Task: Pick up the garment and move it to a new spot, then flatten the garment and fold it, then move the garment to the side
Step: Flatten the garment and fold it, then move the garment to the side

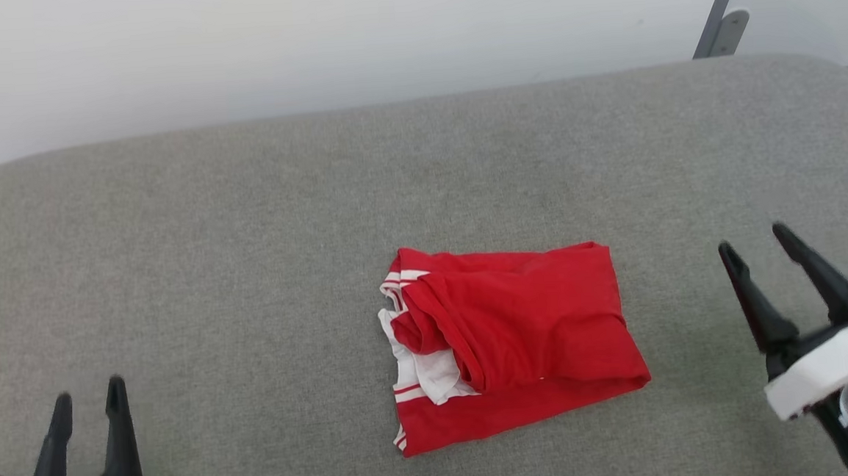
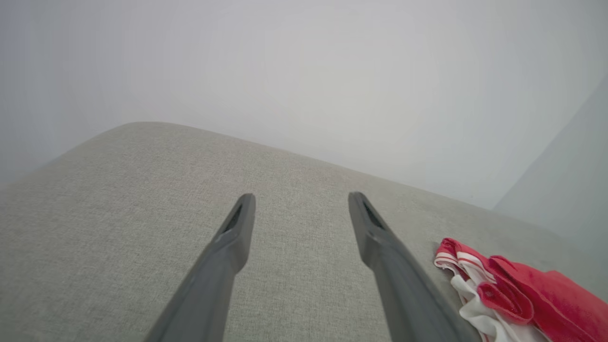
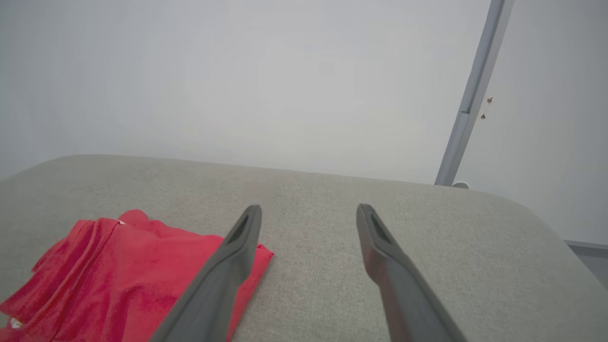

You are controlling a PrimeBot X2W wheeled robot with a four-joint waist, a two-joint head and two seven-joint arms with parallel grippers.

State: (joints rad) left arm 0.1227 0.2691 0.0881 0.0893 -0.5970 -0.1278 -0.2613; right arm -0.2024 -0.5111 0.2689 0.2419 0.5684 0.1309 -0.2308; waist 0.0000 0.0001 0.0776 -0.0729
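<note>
Red shirt (image 1: 518, 335) folded in the middle of the worktop (image 1: 247, 241), well apart from left tool (image 1: 89, 389) and right tool (image 1: 751, 237), both spread wide, empty. Likely light, limp, floppy; best pinched through all layers at a folded edge.

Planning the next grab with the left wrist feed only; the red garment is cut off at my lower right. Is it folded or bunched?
Observer: In the head view the garment is a compact, roughly folded bundle lying mid-way across the grey cushion.
Operator: Where is the right gripper?
Observer: The right gripper is off the garment's right side, jaws open, apart from the fabric and holding nothing.
Operator: Anything beyond the cushion on that side?
Observer: The right wrist view shows a grey metal post against the wall, past the cushion's far right corner.
</note>
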